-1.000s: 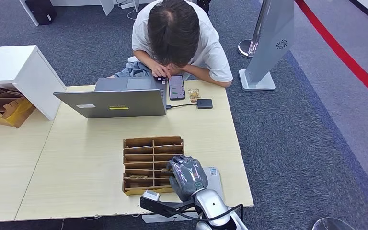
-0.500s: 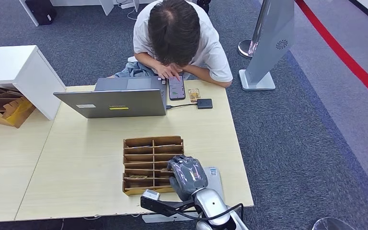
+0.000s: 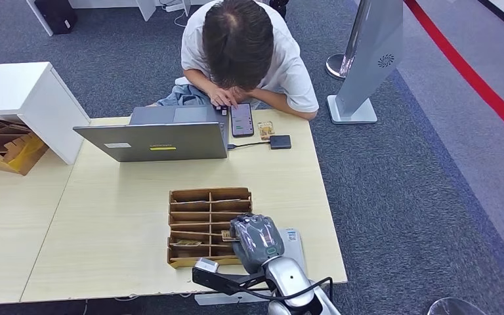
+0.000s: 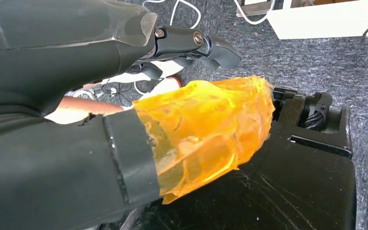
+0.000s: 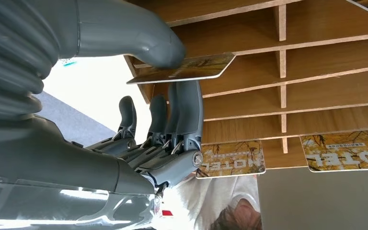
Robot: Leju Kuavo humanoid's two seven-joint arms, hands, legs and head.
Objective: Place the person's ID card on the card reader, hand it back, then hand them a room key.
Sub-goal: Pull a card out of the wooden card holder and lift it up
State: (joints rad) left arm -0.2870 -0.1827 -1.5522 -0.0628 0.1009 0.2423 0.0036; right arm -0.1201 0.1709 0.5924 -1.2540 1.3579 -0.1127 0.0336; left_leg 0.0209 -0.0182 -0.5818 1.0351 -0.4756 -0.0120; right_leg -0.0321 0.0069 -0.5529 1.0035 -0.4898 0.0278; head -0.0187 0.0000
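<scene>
My right hand is over the right side of the wooden card tray near the table's front edge. It pinches a yellow-brown room key card between thumb and fingers, just above the slots; the card's edge pokes out at the fingertips. More key cards lie in other slots. The black card reader sits by the laptop, with a small yellowish card beside it near the person. My left hand hangs low over the floor, holding nothing.
A grey laptop stands open at the table's far side, and the person bends over a phone. A white flat device lies under my right wrist. A white cabinet is at the left, a kiosk stand at the right.
My right hand has closed slightly, and the key card's edge now shows more at its fingertips. The person shifted a little over the phone.
</scene>
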